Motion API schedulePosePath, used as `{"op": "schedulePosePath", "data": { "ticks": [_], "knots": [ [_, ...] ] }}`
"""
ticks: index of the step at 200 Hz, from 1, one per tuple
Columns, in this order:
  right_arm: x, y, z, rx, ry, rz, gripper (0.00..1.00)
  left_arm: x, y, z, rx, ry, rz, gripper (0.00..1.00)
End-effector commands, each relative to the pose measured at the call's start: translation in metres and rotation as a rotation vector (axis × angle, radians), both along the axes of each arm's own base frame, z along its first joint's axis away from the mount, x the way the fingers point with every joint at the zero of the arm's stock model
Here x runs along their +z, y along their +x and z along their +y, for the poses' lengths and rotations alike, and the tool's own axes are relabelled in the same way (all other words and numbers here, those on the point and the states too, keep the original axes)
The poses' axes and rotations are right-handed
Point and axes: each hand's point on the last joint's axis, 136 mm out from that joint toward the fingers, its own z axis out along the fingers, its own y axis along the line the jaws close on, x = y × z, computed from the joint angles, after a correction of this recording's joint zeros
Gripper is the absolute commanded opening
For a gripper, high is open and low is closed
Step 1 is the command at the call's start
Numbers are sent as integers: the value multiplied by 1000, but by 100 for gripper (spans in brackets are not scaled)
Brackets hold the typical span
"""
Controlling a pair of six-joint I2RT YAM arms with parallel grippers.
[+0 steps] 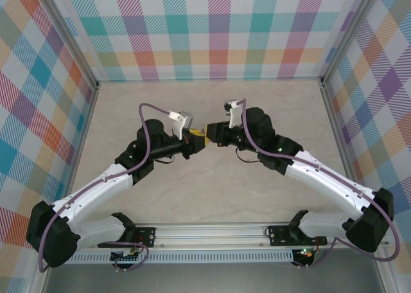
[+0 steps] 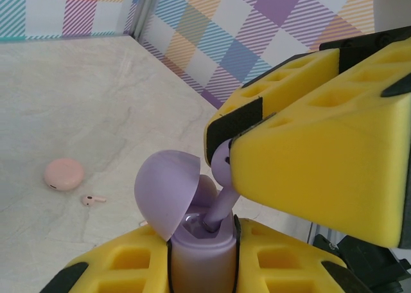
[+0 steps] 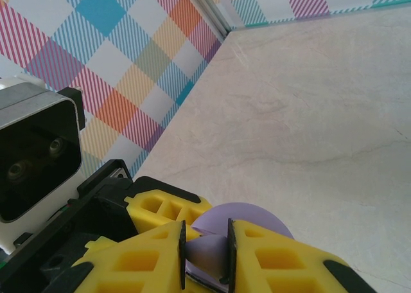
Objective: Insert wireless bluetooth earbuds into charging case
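Angled inward above the bench [image 1: 212,100], left tool [image 1: 194,141] clamps open purple case [image 2: 199,257]; right tool [image 1: 216,134] pinches purple earbud [image 2: 221,200] (plaid walls [image 1: 205,29]).

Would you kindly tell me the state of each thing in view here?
purple charging case: lid open, clamped in left gripper.
purple earbud: pinched by right gripper, stem tip in the case.
pink charging case: shut, on the table.
pink earbud: loose on the table, outside its case.

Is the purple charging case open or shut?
Open: the purple charging case has its lid tipped back, a purple earbud reaching inside.
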Motion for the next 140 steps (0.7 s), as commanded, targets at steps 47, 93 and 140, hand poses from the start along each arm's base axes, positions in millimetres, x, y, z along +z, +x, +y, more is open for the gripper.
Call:
{"op": "schedulePosePath", "data": {
  "ticks": [47,93,140],
  "knots": [
    [-8,-7,11,60,-34,13,23,31,-4,-1,-14,-40,-89,10],
    [-10,-7,15,72,-39,22,22,33,-5,0,-15,-32,-102,12],
    [-14,-4,13,51,-56,28,22,33,-5,-2,-27,-36,-102,12]
  ]
}}
